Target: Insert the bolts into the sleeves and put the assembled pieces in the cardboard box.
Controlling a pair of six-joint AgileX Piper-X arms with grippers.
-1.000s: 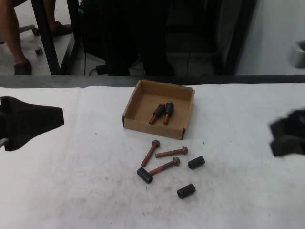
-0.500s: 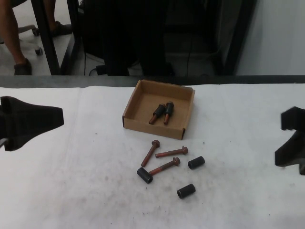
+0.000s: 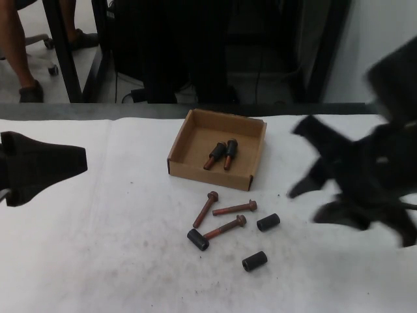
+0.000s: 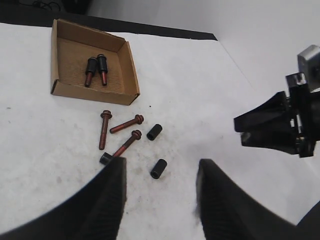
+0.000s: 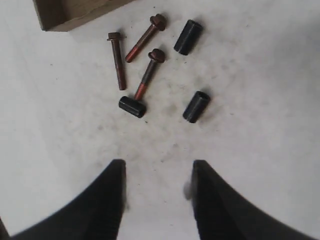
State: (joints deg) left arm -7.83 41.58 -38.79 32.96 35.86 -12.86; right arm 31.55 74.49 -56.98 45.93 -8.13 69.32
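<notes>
The cardboard box [image 3: 195,132] stands at the bench's middle back with two assembled pieces [image 3: 220,154] inside. In front of it lie three loose copper bolts [image 3: 206,208] [image 3: 234,208] [image 3: 225,227] and three black sleeves [image 3: 198,239] [image 3: 268,222] [image 3: 255,261]. One bolt [image 5: 148,72] has its tip against a sleeve [image 5: 132,106]. My right gripper [image 5: 157,195] is open and hovers above the bench near a lone sleeve [image 5: 196,106]. My left gripper [image 4: 160,195] is open and empty, held high at the bench's left, well away from the parts [image 4: 127,145].
The right arm [image 3: 365,176] hangs over the bench's right side, to the right of the parts. The left arm [image 3: 39,166] sits at the far left edge. White cloth [image 3: 130,261] covers the bench, with free room around the cluster. Dark frames and chair legs stand behind the bench.
The right arm has swung in from the right edge toward the middle of the bench, closer to the sleeves. The left arm and all parts stayed put.
</notes>
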